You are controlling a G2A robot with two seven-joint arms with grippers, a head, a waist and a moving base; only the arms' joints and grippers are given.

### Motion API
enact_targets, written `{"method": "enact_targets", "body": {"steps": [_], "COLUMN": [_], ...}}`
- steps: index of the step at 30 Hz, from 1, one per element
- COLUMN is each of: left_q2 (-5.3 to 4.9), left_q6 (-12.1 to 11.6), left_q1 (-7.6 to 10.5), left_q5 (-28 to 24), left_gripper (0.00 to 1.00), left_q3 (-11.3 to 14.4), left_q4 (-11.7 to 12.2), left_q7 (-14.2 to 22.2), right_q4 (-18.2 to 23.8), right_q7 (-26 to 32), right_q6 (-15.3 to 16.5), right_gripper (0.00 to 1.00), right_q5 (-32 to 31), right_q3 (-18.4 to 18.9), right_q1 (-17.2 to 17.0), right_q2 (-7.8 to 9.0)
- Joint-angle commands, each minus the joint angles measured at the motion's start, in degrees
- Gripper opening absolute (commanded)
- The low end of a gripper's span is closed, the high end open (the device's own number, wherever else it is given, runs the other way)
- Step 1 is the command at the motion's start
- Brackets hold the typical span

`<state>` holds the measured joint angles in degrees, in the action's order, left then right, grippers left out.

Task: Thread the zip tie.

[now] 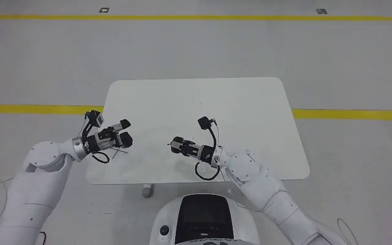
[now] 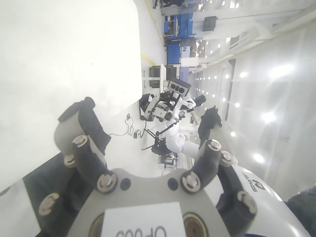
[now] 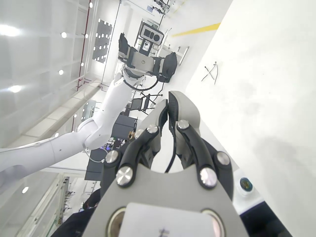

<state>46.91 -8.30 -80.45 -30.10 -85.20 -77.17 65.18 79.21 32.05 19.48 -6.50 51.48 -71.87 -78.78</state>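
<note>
Zip tie (image 3: 211, 72) lies ungrasped on the table (image 1: 233, 110) at the top view's lower left, just beside the wide-spread left gripper (image 1: 126, 131), the right gripper (image 3: 168, 104) pinched together on a thin dark strand, so pickup seemingly comes first: lower and close on it.

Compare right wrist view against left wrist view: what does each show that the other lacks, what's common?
Right wrist view: right tool shut on a dark strand, likely a zip tie; loose zip ties lying on the table. Left wrist view: another robot in the room behind. Both: the left tool, open and empty, and the table.
</note>
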Motion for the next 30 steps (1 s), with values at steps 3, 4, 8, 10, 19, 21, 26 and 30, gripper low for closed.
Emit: {"method": "enact_targets", "body": {"steps": [3, 4, 8, 10, 19, 21, 26, 30], "left_q2": [-0.12, -0.12, -0.1, -0.36, -1.3, -1.3, -1.62, -2.55], "left_q6": [0.51, 0.51, 0.72, -0.02, -4.7, -4.7, -5.51, -5.73], "left_q1": [-0.06, -0.06, -0.04, 0.41, 2.88, 2.88, 2.94, 5.11], "left_q5": [0.68, 0.68, 1.37, 4.79, 13.65, 13.65, 22.29, 30.25], "left_gripper": [1.0, 1.0, 1.0, 1.0, 1.0, 1.0, 1.0, 1.0], "left_q3": [-0.21, -0.21, 0.27, 0.19, -0.13, -0.13, 0.57, -0.14], "left_q4": [0.1, 0.1, -0.48, -0.26, 3.35, 3.35, 1.58, 1.9], "left_q7": [0.46, 0.46, 0.32, 0.5, 4.07, 4.07, 0.85, 3.18], "right_q4": [0.0, 0.0, 0.45, 1.0, 0.89, 0.59, 0.59, 0.59], "right_q7": [0.01, 0.01, -0.16, -0.6, -2.06, -2.73, -2.73, -2.73], "right_q6": [0.0, 0.0, -0.21, -0.7, -0.8, -0.81, -0.81, -0.81], "right_gripper": [0.0, 0.0, 0.0, 0.0, 0.0, 0.0, 0.0, 0.0], "right_q5": [0.07, 0.07, -0.63, -2.24, -3.27, -3.15, -3.15, -3.15], "right_q3": [0.01, 0.01, -0.19, -0.39, -0.18, 0.0, 0.0, 0.0], "right_q1": [-0.01, -0.01, -0.19, -0.36, -1.41, -1.65, -1.65, -1.65], "right_q2": [0.01, 0.01, 0.03, 0.12, 0.42, 0.46, 0.46, 0.46]}}
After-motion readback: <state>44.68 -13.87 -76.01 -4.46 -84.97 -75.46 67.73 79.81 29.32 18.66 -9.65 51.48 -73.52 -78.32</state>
